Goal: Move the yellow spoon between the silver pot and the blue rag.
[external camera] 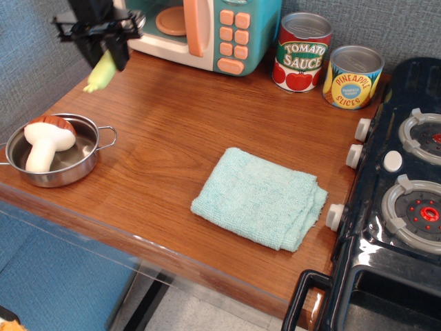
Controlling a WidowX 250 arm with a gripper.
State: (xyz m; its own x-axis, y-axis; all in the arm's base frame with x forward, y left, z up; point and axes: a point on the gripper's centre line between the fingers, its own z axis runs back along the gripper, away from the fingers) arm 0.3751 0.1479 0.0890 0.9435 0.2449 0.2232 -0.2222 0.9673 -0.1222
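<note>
My black gripper (102,49) is at the far left, raised above the wooden counter in front of the toy microwave. It is shut on the yellow spoon (100,74), whose pale yellow-green handle hangs down from between the fingers; its silver bowl is hidden. The silver pot (83,162) sits at the left front edge with a white mushroom toy (45,143) in it. The blue rag (260,198) lies folded in the middle right of the counter. The spoon is behind the pot and well left of the rag.
A toy microwave (207,31) stands at the back. A tomato sauce can (303,52) and a pineapple slices can (353,76) stand at the back right. A black toy stove (400,200) fills the right side. The counter edge (151,241) runs along the front.
</note>
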